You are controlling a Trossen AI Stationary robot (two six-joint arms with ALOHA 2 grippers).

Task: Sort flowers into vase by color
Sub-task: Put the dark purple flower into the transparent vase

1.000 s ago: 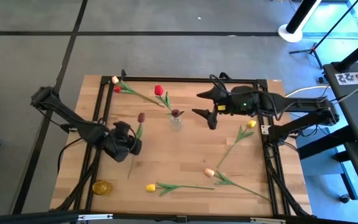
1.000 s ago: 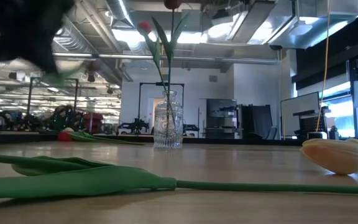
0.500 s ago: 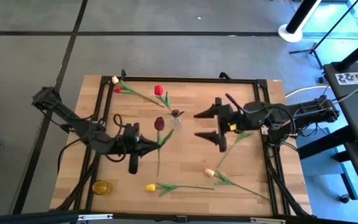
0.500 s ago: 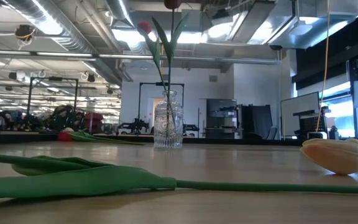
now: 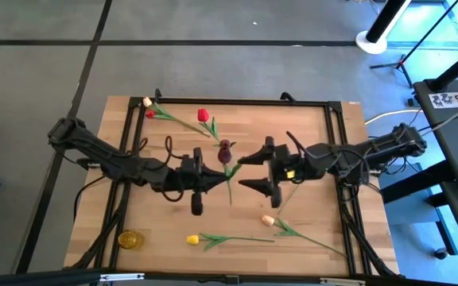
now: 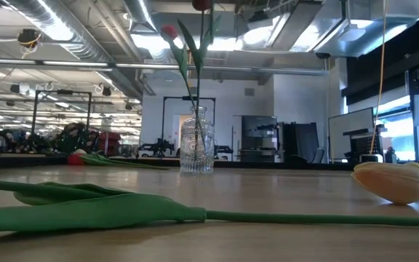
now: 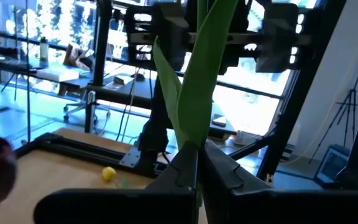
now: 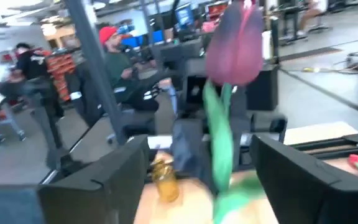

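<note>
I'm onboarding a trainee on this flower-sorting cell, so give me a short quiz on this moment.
1. True or false: the left tool grips the maroon tulip by its stem.
2. Whose fingers are spread apart? A) left tool B) right tool
3. Fill in: the glass vase stands ___ on the table.
Key: 1 true; 2 B; 3 upright.

Amber jar (image 5: pixel 130 238) — perhaps; people (image 8: pixel 120 65) beyond.

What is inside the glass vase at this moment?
The glass vase holds green stems rising up to a red head and a dark maroon head. From above, the heads and leaves cover the vase's mouth.
</note>
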